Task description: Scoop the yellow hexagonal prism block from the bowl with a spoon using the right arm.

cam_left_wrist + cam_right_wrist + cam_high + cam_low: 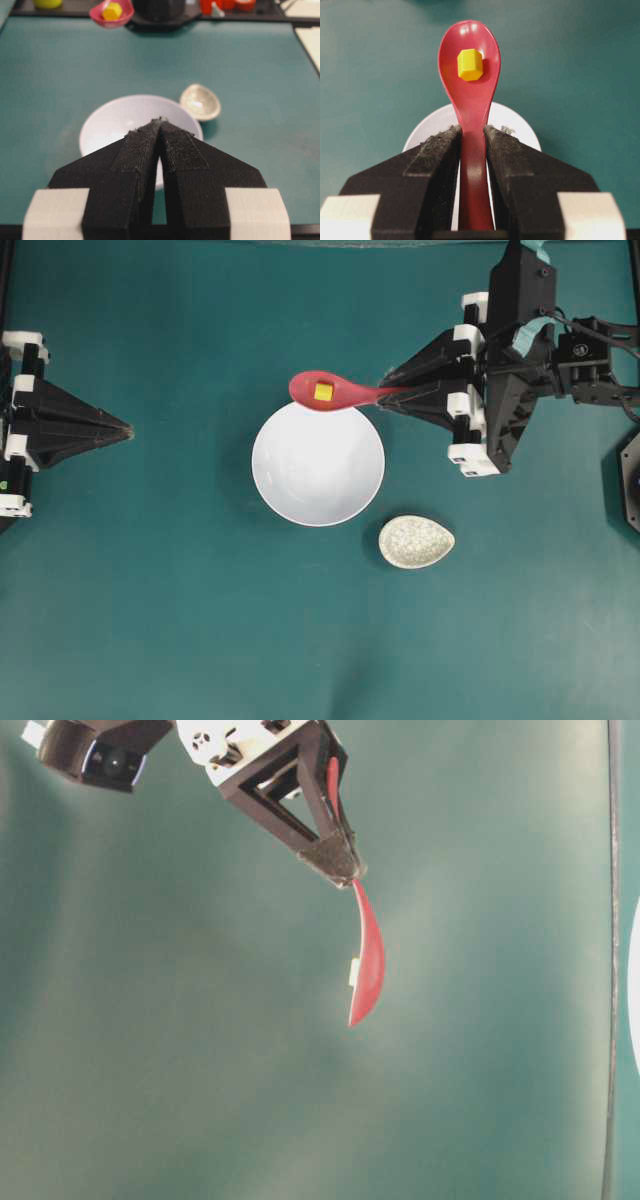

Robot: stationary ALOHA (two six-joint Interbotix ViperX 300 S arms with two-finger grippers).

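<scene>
Small speckled off-white oval dish (416, 541) is sitting on the teal tabletop (160, 620) (hollow side up); blurred yellow and red-orange objects (222, 5) are lining the far edge.

One spoon (330, 392), one bowl (318, 464), one block (323, 391)

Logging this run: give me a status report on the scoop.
Right gripper jaws shut on spoon. Yellow block in scoop, lifted out of bowl. Left gripper shut, idle. Nothing in the way.
</scene>
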